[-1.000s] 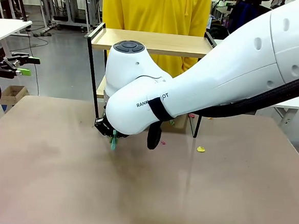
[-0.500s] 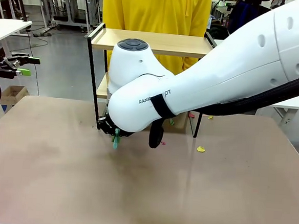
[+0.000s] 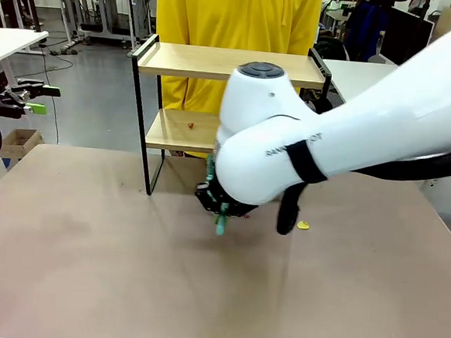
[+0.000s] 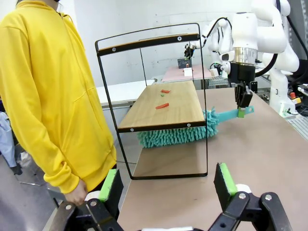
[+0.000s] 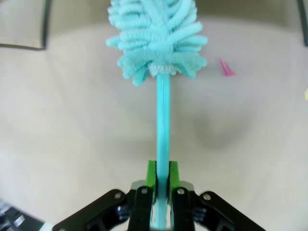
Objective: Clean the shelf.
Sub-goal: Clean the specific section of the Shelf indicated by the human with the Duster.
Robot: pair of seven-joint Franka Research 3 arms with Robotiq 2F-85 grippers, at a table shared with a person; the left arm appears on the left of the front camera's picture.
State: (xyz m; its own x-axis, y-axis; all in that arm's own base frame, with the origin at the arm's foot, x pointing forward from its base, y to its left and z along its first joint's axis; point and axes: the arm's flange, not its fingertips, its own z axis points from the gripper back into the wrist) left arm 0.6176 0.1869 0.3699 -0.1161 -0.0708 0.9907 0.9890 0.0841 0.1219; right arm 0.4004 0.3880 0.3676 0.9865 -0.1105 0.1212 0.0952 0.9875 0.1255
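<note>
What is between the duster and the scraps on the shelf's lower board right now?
The lower board itself. The duster has its head beneath it at table level, while the red scraps sit on top. The right gripper holds the handle.

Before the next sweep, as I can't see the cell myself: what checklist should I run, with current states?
1. Right gripper shut on the duster: ok.
2. Duster up on the lower board: not ok, its head lies beneath.
3. Red scraps off that board: not ok.
4. Person clear of the shelf: not ok, standing right behind it.
5. Left gripper open, away from the shelf: ok.
</note>
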